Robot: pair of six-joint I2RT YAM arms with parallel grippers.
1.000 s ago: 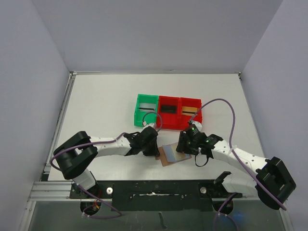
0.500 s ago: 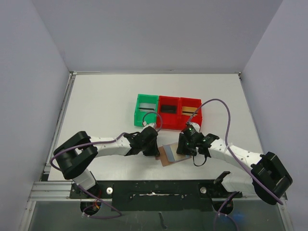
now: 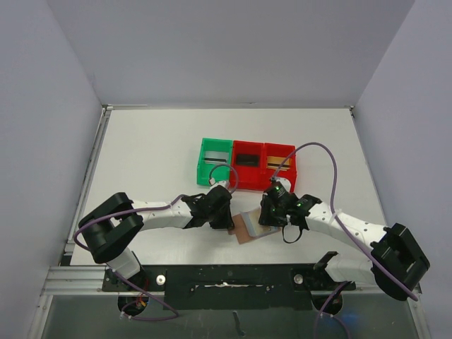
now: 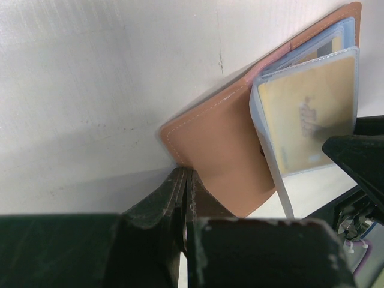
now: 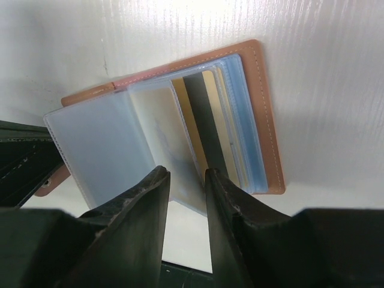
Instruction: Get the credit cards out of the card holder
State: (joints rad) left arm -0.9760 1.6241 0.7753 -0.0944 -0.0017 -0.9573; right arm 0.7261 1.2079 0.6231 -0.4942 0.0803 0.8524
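While the left claw (image 4: 183, 180), closed tight, pins the card holder (image 3: 252, 227) by its leather flap at the bench's (image 3: 155, 155) near middle, the right claw (image 5: 187, 177) hangs narrowly parted at the floppy clear sleeves (image 5: 96, 150). The credit cards (image 5: 227, 150) look light, stiff and slick; best pinched by an exposed edge.
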